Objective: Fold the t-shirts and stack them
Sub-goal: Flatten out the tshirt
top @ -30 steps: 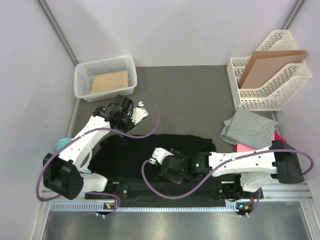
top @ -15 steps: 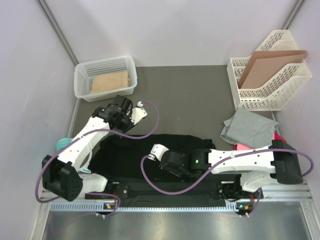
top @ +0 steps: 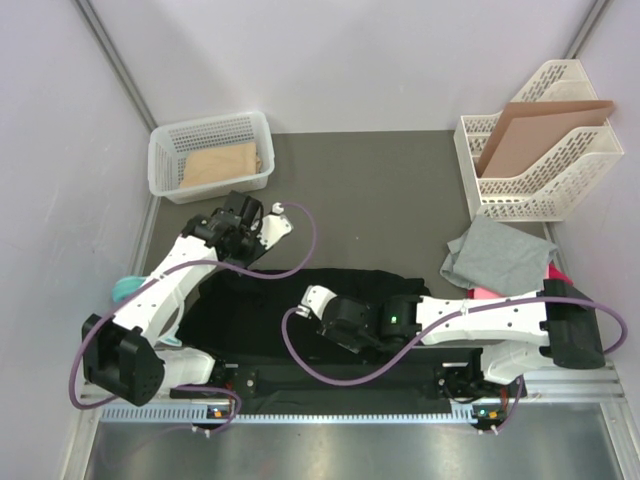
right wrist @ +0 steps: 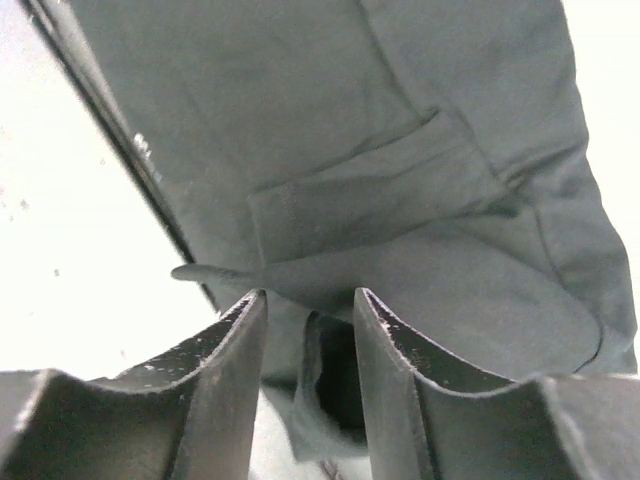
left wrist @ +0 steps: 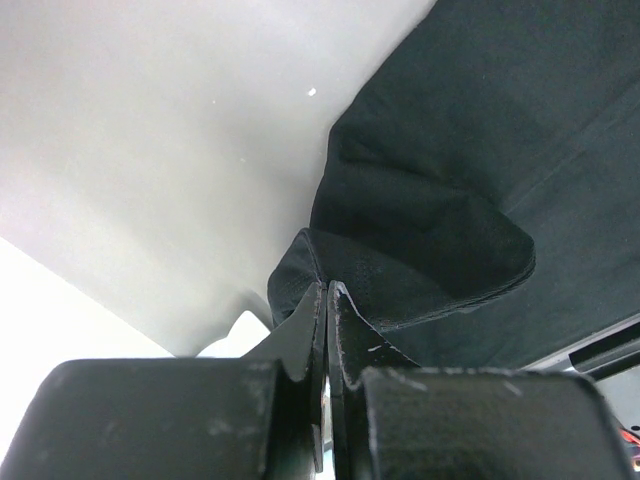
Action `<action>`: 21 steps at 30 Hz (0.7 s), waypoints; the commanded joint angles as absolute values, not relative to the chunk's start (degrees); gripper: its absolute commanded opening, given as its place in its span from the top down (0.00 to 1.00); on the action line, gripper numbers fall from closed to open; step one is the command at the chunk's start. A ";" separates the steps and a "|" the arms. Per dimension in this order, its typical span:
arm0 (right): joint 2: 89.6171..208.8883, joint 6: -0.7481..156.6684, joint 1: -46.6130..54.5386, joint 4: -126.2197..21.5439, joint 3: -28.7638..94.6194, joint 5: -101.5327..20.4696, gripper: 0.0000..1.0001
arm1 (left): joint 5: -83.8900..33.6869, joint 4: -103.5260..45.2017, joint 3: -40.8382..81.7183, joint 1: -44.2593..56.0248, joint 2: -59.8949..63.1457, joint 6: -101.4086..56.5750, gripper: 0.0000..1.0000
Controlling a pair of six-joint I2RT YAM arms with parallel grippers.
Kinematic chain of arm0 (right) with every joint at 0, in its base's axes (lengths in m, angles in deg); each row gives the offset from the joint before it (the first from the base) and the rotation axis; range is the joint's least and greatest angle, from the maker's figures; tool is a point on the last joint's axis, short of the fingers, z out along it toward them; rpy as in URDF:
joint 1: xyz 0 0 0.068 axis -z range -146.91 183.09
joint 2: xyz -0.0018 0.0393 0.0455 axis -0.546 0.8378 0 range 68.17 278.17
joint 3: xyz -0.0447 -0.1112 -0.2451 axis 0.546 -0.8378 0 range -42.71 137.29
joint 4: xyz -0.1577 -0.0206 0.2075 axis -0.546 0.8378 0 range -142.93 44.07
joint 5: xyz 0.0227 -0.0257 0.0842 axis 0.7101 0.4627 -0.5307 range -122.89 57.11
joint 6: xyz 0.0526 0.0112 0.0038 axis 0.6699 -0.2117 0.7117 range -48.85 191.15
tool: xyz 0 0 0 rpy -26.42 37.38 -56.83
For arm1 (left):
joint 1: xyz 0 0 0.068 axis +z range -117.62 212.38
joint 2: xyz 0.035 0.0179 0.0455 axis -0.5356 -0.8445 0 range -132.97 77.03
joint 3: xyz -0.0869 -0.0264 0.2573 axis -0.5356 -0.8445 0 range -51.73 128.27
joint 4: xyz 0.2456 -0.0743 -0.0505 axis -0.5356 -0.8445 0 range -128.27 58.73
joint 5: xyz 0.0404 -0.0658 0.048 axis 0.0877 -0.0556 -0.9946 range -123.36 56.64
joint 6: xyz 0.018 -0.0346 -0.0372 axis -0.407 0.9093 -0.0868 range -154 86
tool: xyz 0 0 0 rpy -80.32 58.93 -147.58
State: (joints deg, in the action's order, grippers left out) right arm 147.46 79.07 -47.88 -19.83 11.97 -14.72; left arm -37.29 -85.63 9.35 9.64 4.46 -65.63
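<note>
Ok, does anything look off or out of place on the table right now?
Nothing is spilled or damaged. The black shirt lies bunched rather than flat, with one edge pinched in the left hand. The grey shirt sits loosely folded at the right side, and the pink shirt pokes out beneath it.

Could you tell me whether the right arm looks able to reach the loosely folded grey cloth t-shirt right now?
Probably yes: the grey t-shirt lies uncovered on that arm's side, but the right gripper is stretched left over the large black t-shirt and must swing back first.

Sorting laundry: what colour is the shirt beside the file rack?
Grey t-shirt, best in top external view.
</note>
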 commanded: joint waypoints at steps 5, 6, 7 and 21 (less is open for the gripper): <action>150.35 75.28 -44.26 -27.18 10.29 -15.48 0.74 | -38.02 -84.00 8.91 10.15 6.98 -66.16 1.00; 151.05 75.19 -43.82 -27.88 10.20 -16.18 0.81 | -38.11 -84.09 9.00 10.06 6.98 -66.16 1.00; 151.23 75.01 -42.77 -28.23 10.12 -16.80 0.89 | -38.11 -84.09 9.09 10.15 6.98 -66.16 1.00; 141.14 73.43 -38.80 -19.46 28.65 0.22 1.00 | -43.82 -81.01 21.29 15.84 8.22 -68.62 1.00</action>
